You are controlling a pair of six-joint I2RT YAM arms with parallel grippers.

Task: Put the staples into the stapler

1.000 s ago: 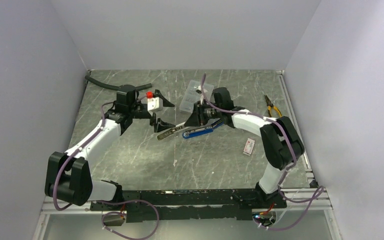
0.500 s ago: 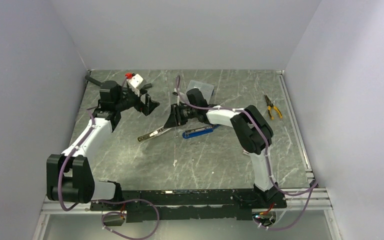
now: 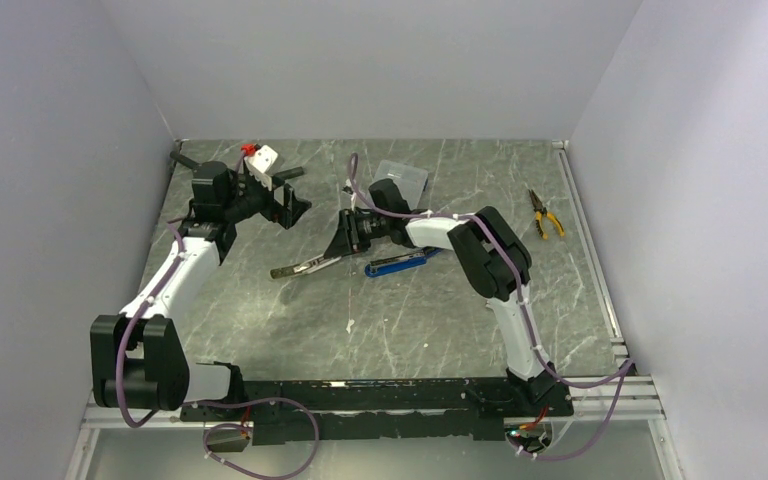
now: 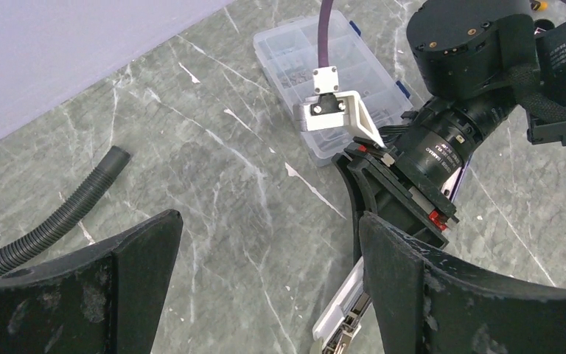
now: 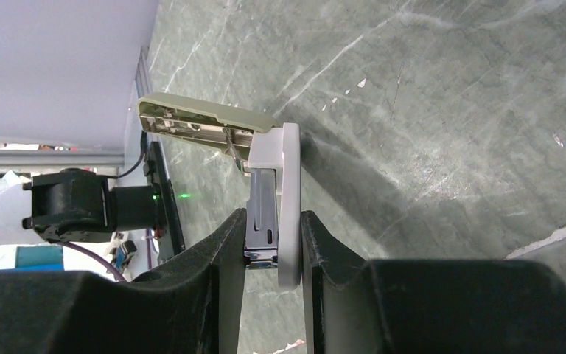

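The stapler (image 3: 305,266) is folded open low over the table, left of centre. My right gripper (image 3: 341,244) is shut on it. In the right wrist view the fingers (image 5: 221,251) squeeze its white base (image 5: 290,192) and metal magazine together, and the beige lid (image 5: 199,122) is swung out to the left. My left gripper (image 3: 295,205) hovers open behind and left of the stapler. Its jaws (image 4: 269,221) hold nothing, and the stapler's white end (image 4: 339,317) shows by the right finger. The staples are out of view.
A clear compartment case (image 3: 400,180) sits behind the right gripper. A blue elongated object (image 3: 395,264) lies just right of the stapler. Orange-handled pliers (image 3: 543,215) lie at the right edge. A black corrugated hose (image 4: 59,221) runs along the rear left.
My right gripper has swept left, carrying the stapler with it. My left gripper has pulled back toward the rear left, still open.
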